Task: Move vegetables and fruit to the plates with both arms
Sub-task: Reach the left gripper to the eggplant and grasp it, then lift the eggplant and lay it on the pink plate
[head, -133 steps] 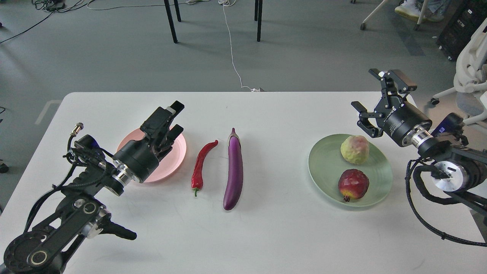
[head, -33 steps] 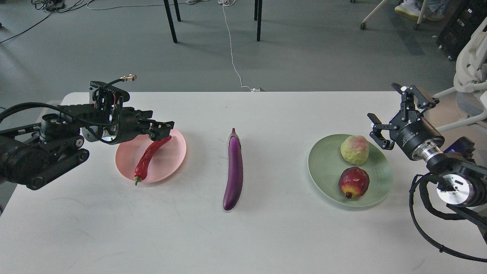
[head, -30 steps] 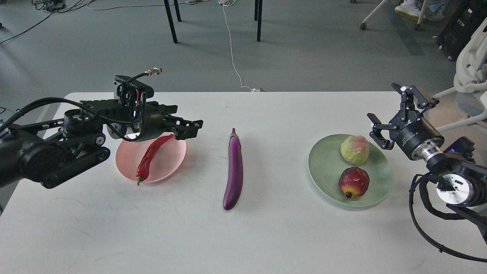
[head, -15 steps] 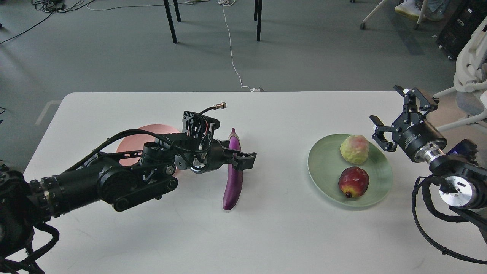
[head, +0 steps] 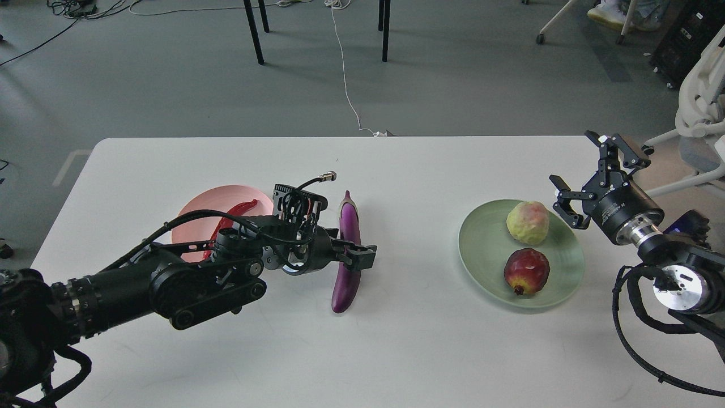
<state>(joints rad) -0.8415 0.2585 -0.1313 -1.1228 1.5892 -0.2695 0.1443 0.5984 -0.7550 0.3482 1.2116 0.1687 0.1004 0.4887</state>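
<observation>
The purple eggplant (head: 350,218) lies lengthwise on the white table at the centre. My left gripper (head: 357,258) reaches across its middle, the fingers straddling it; I cannot tell whether they press on it. The red chili pepper (head: 233,211) lies on the pink plate (head: 192,218), both partly hidden by my left arm. The pale yellow-green fruit (head: 528,222) and the dark red fruit (head: 527,272) sit on the pale green plate (head: 481,255). My right gripper (head: 583,173) is open and empty, raised just right of the green plate.
The white table (head: 430,351) ends in a far edge behind the plates. A white office chair (head: 702,96) stands close to my right arm. Black chair legs (head: 255,34) and a white cable (head: 345,73) are on the grey floor beyond.
My left gripper let go of the chili pepper on the pink plate, swung right to the eggplant and has dropped lower across its middle. The right gripper moved a little to the right and down.
</observation>
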